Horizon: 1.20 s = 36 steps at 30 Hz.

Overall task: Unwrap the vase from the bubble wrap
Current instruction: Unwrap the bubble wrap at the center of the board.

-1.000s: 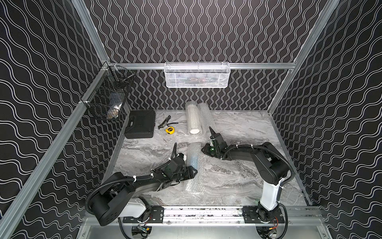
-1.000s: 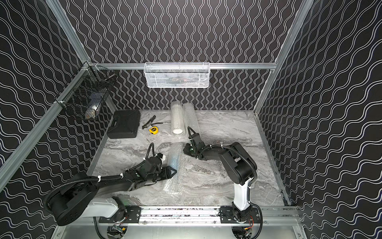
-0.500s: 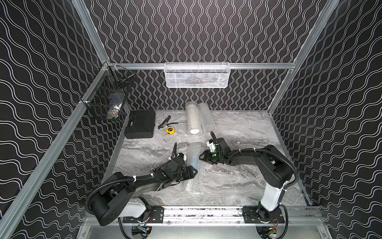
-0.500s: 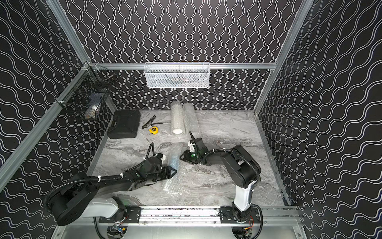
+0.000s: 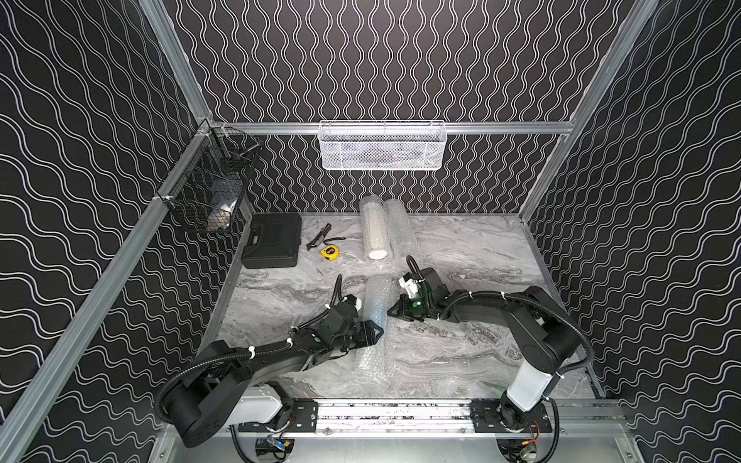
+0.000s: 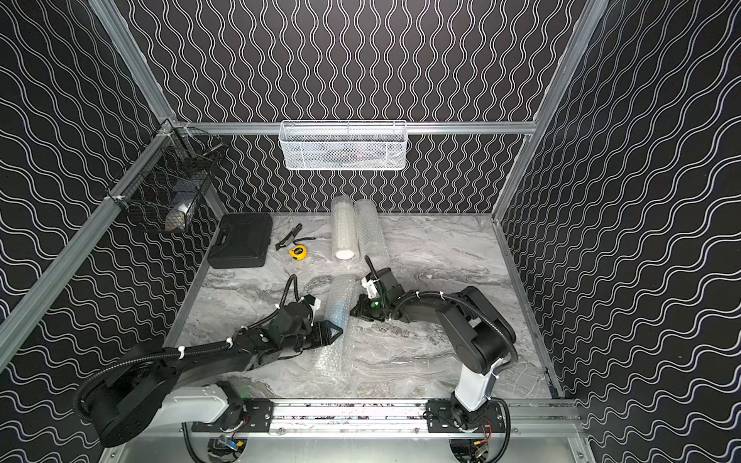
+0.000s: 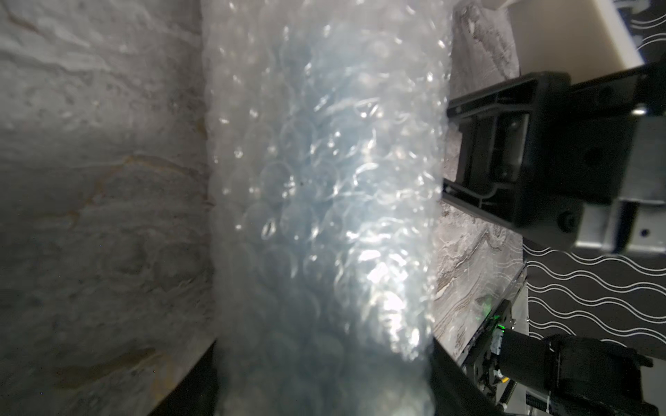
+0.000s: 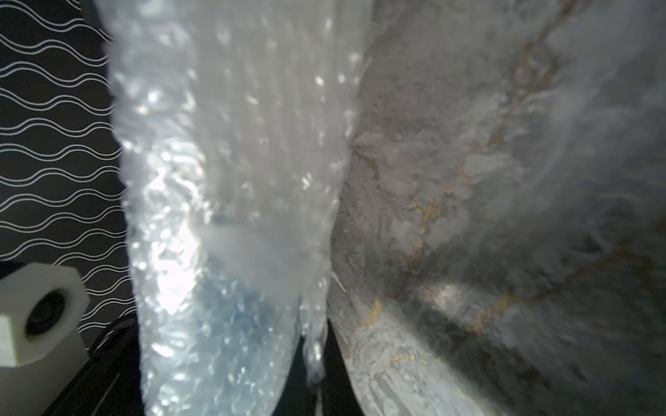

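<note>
Bubble wrap (image 5: 376, 298), rolled, bluish core, marble table (image 5: 461, 360)

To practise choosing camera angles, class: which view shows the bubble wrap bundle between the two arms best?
A top view: the bubble wrap bundle appears along almost its whole length on the table, as in both top views. The wrist views show only close, blurred stretches of it, faintly bluish inside.
</note>
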Available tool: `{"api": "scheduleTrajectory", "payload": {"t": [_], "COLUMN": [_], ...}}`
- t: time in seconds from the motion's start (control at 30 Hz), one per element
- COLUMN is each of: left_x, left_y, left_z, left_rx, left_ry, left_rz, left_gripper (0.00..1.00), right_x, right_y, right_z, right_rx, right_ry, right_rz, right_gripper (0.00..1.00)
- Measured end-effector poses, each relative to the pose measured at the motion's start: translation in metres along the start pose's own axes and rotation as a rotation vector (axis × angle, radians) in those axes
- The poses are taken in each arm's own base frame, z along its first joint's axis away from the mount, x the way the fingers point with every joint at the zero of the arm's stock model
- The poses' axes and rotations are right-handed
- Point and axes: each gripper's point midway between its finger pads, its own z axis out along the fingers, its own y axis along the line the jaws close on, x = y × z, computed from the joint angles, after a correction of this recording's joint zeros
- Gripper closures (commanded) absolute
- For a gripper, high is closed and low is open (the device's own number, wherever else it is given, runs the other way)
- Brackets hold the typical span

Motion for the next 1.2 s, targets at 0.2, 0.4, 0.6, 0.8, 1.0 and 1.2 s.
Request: {"api": "scheduleTrajectory", "payload": {"t": [0.2, 0.4, 0.6, 0.8, 1.0, 1.2], "left_x": [-0.010, -0.012, -0.009, -0.009, -0.002, 0.001], "left_y": [-0.006, -0.002, 0.004, 0.003, -0.005, -0.011], "left_z": [-0.005, -0.003, 0.001, -0.001, 0.000, -0.002], "left_rx": [-0.017, -0.046, -0.062, -0.060, 0.003, 0.040], "left_ry": [-0.022, -0.022, -0.011, -0.012, 0.011, 0.025], "left_rz": [0.031, 0.048, 0.045, 0.059, 0.073, 0.066], "left_gripper": [0.23, 0.19, 0.15, 0.17, 0.23, 0.15], "right_x": [-0.006, -0.007, -0.003, -0.012, -0.024, -0.036], "right_y": [0.006, 0.001, -0.005, 0.005, 0.019, 0.034], "right_z": [-0.015, -0.025, -0.028, -0.041, -0.052, -0.061], "right_rx": [0.053, 0.127, 0.167, 0.193, 0.202, 0.203], "right_ry": [0.002, 0.012, 0.042, 0.029, 0.010, -0.005], "right_rz": [-0.065, -0.119, -0.145, -0.194, -0.245, -0.294], "right_gripper": [1.00, 1.00, 1.00, 1.00, 1.00, 1.00]}}
